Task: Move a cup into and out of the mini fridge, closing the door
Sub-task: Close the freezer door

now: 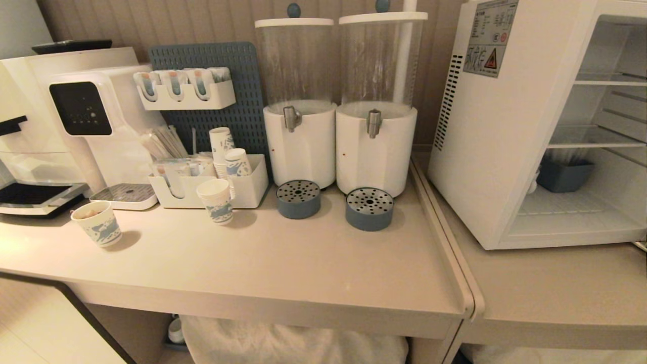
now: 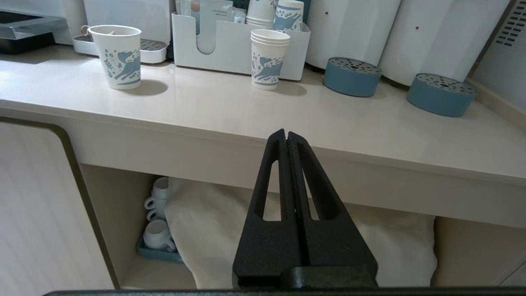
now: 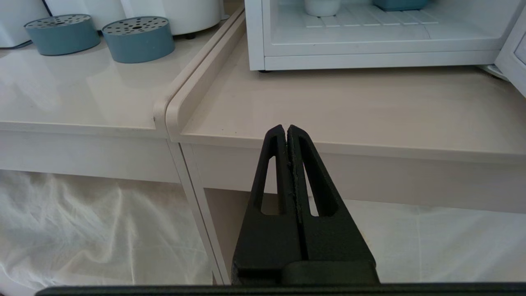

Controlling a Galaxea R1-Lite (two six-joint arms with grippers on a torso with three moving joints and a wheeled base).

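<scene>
The beige surface (image 1: 283, 263) runs across the head view, split by a raised seam into 2 sections. On the right section stands the mini fridge (image 1: 485, 151), a white box with side vent slits and a red-triangle sticker. Its inside is exposed, showing wire shelves and a dark tray. The door (image 3: 515, 61) is swung open; only its white edge shows at the fridge's far right in the right wrist view. The cup (image 3: 321, 6) sits on the fridge floor just left of the dark tray, only its white base visible.

On the left section stand 2 drink dispensers (image 1: 298, 101), each with a round blue drip tray (image 1: 298, 198) in front, then a white organizer (image 1: 242, 187) and 2 patterned paper cups (image 1: 97, 222).

The left tool (image 2: 286, 137) hangs below the surface's front edge, fingers pressed together, holding nothing. The right tool (image 3: 286, 131) sits likewise in front of the fridge section, closed tight and empty.
</scene>
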